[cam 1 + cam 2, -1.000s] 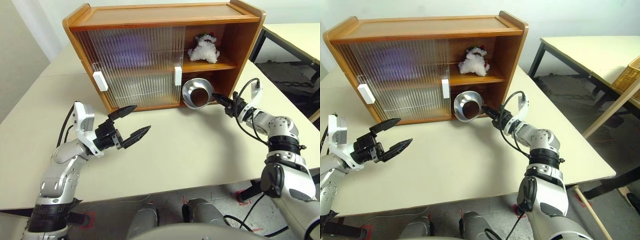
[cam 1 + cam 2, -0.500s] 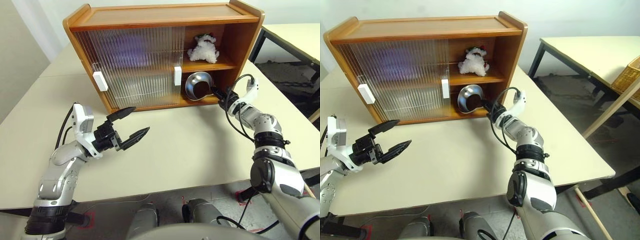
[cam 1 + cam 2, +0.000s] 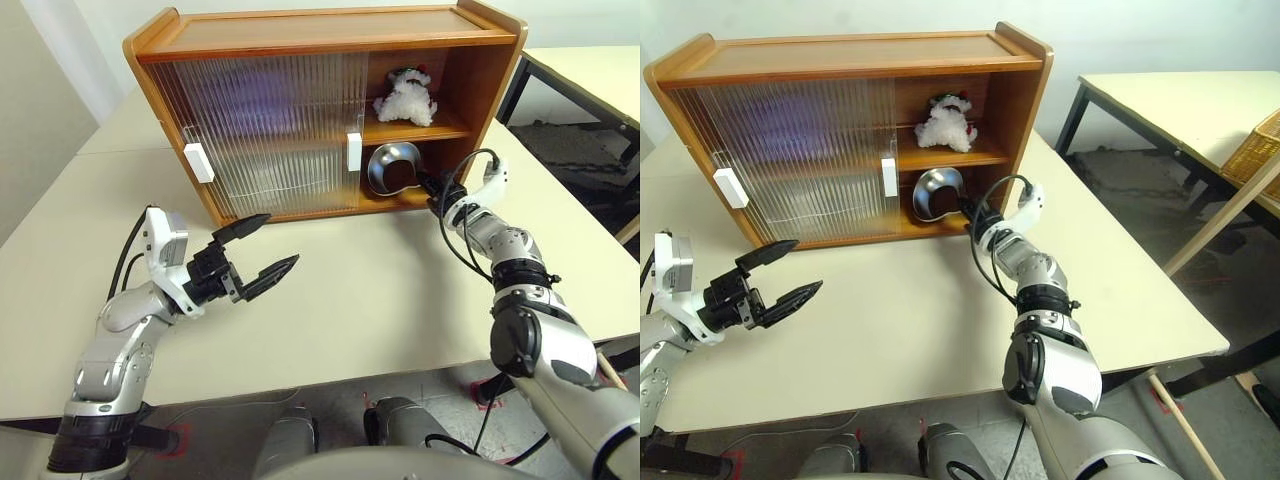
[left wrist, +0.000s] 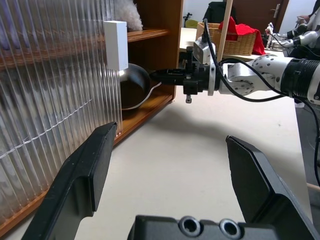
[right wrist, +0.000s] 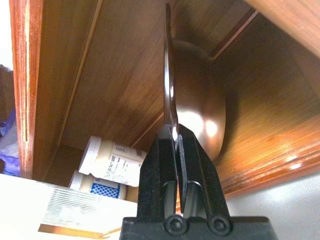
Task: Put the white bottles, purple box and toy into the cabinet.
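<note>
- Right gripper (image 5: 176, 145) has its fingers pinched tight on the thin rim of the bowl (image 3: 392, 166), which sits tilted inside the lower shelf of the cabinet (image 3: 320, 30); left gripper (image 3: 262, 250) hangs over the table (image 3: 380, 300) with fingers spread wide, holding nothing.
- Toy (image 3: 405, 97) sits on the upper shelf; two bottles (image 5: 112, 157) stand upright deep in the lower shelf; a purple blur behind the left door (image 3: 270, 130) is probably the box, though I cannot tell for sure.
- Risk: the rim is thin, hard and slick, so an edge pinch may let the bowl swivel or slip; if dropped it could roll onto the bottles or back out onto the table.
- Risk: the bowl looks close to the door handle (image 3: 354, 151); pushing deeper may knock it or jam against the shelf above.
- Materials: bowl is polished steel, rounded, mirror-bright; cabinet is smooth brown wood; doors are ribbed and translucent; toy is fluffy white plush; bottles are smooth white plastic with pale labels.
</note>
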`<state>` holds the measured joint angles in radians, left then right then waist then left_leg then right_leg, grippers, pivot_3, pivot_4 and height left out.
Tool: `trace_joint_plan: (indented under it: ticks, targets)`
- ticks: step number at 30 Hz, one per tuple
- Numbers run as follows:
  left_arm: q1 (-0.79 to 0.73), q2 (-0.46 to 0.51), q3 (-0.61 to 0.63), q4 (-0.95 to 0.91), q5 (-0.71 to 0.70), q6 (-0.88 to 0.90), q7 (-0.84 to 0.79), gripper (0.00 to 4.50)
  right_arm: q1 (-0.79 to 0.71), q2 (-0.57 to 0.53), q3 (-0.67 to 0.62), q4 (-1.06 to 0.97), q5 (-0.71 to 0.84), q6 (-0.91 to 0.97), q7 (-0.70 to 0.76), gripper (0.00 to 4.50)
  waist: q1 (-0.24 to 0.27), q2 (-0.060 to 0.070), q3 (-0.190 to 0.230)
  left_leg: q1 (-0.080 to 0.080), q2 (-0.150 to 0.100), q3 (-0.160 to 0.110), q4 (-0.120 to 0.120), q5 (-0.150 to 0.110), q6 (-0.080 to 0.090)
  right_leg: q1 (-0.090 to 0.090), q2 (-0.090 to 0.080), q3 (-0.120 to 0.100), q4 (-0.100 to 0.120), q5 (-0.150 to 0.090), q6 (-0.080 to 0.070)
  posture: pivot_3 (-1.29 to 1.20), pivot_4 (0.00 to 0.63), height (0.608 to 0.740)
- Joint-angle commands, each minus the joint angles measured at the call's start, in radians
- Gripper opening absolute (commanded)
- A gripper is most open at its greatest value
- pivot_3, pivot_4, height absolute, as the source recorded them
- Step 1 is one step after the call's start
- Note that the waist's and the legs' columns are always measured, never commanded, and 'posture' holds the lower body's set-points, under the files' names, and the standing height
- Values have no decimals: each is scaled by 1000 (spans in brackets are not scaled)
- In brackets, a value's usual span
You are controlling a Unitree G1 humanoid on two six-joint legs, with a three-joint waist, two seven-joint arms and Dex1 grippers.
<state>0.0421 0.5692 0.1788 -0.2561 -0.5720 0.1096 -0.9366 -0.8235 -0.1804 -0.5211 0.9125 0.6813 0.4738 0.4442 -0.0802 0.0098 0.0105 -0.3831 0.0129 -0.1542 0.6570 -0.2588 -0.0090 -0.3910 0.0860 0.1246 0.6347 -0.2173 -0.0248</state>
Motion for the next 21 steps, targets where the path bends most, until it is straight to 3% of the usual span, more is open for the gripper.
trace_joint_plan:
  ticks: [1,2,14,21]
  targets:
    - [8,6,-5,-14,10,8,3,4500,-4,-5,20,48,-41,-35,3,1,1,0,0,0,0,0,0,0,0,0,0,0,0,0,0,-96,17,740]
    - [5,5,-8,-13,12,9,4,4500,-6,-8,21,55,-47,-38,5,1,1,0,0,0,0,0,0,0,0,0,0,0,0,0,0,-98,19,740]
    - [-3,10,-14,-7,15,14,1,4500,-19,-21,6,93,-52,-91,29,4454,-1,1,0,-3,1,0,-1,-1,-1,-3,0,0,0,1,-4,-106,16,740]
    - [-9,7,-12,11,21,4,-12,4500,-27,-31,4,98,-51,-102,46,4454,-2,1,0,-3,1,0,-1,-1,-1,-3,0,0,0,1,-4,-114,12,740]
